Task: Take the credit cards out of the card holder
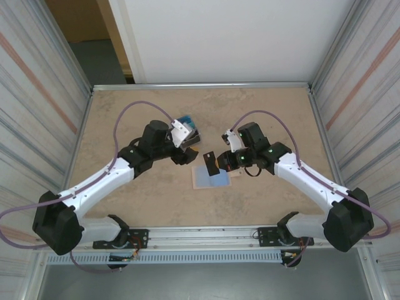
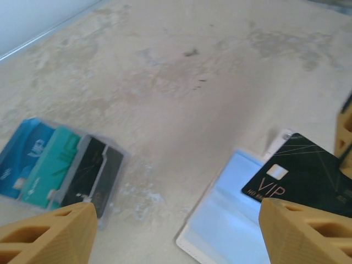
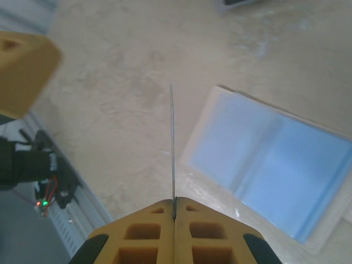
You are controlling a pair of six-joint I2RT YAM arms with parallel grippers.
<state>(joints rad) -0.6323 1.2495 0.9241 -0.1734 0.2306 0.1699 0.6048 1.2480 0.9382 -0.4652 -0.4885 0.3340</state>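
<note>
— So, where is the card holder?
— The card holder (image 1: 206,180) lies open and flat on the table (image 1: 262,200) between the arms, pale blue inside up. Its pockets look empty to me, though I can't be sure.
— And the cards?
— A black VIP card (image 2: 300,176) is pinched edge-on in the right gripper (image 3: 174,206), high over the holder's edge. A clear plastic box of cards (image 2: 60,170), blue, teal and dark, lies on the table well apart from it.
— The left gripper?
— The left gripper (image 2: 176,236) has its jaws wide and grips nothing, hovering between box and holder.
— What's left, then?
— Likely just adding the black card to the box.
</note>
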